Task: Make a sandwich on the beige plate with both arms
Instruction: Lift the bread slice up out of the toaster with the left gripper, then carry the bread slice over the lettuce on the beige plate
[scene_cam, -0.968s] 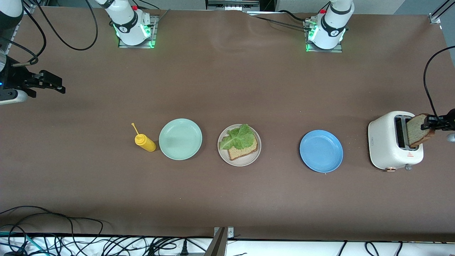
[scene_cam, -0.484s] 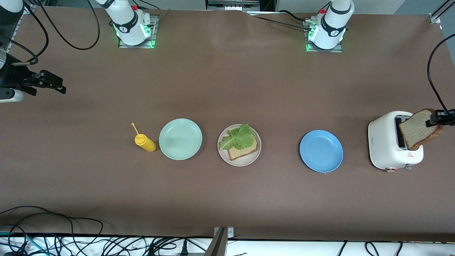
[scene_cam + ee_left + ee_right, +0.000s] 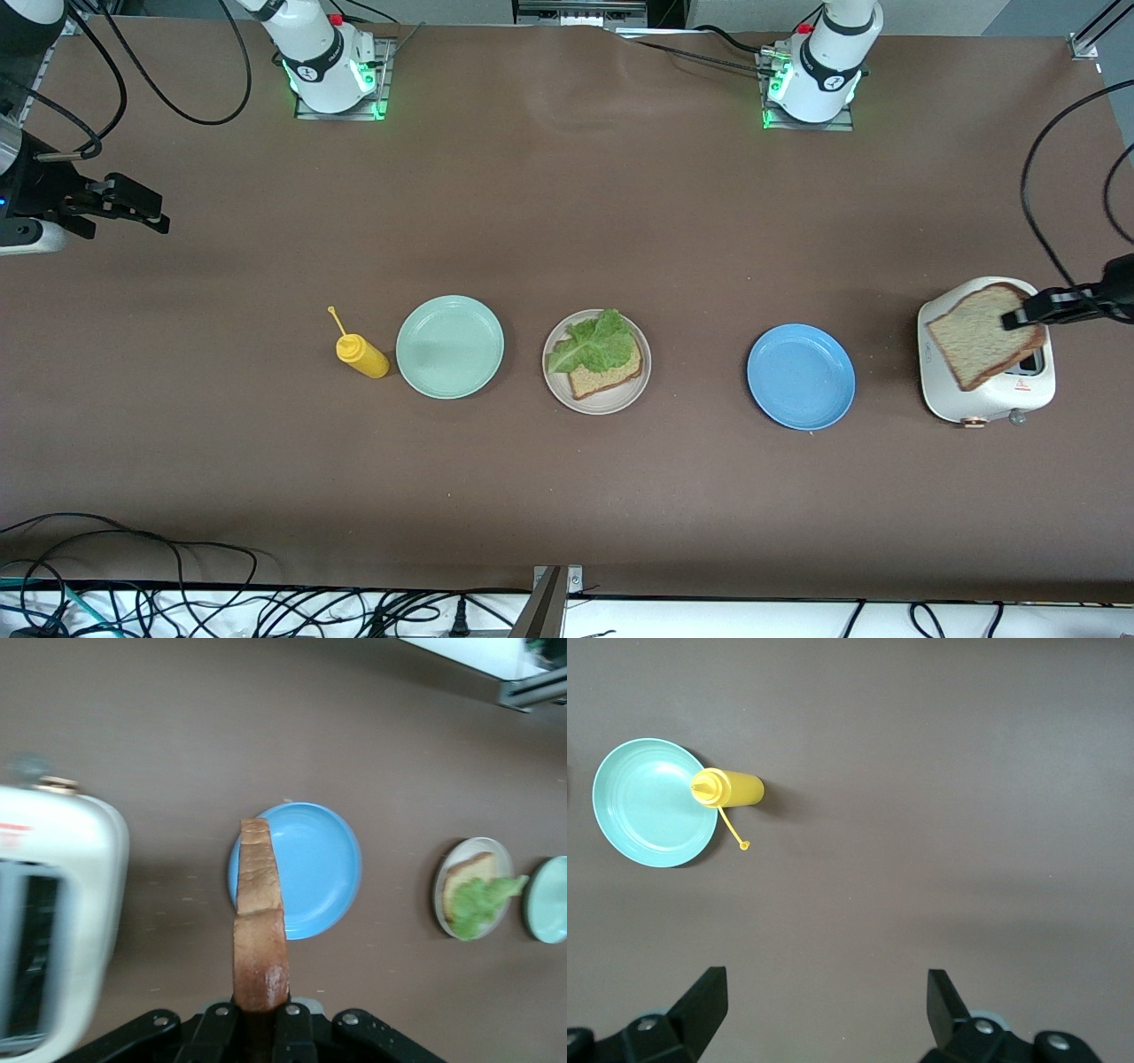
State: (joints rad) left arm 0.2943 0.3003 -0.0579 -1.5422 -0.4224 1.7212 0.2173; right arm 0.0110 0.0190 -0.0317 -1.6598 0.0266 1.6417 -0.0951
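**Q:** Brown wholegrain bread slice (image 3: 982,335) up in the air, who's got it?

**A:** Left pincer (image 3: 1028,314), clamped tight on one crusty corner of the slice, hanging over the white toaster (image 3: 985,390) at the left arm's end of the desk (image 3: 567,204). From the left wrist cam you see the slice (image 3: 259,930) edge-on between the pincer (image 3: 257,1028) fingers, blue plate (image 3: 306,870) below it, toaster (image 3: 53,921) off to one side.

**Q:** And the beige plate?

**A:** Beige plate (image 3: 596,361) sits mid-desk between the mint-green plate (image 3: 450,346) and the blue plate (image 3: 801,377). It carries one bread slice (image 3: 607,376) with a ruffled lettuce leaf (image 3: 592,344) lying on top, no second slice on it yet. Yellow squeeze bottle (image 3: 361,354) stands just beside the mint plate, toward the right arm's end.

**Q:** Right arm?

**A:** Waiting. Right pincer (image 3: 133,204) hangs over bare desk at its own end, fingers (image 3: 704,1003) spread wide, holding nothing.
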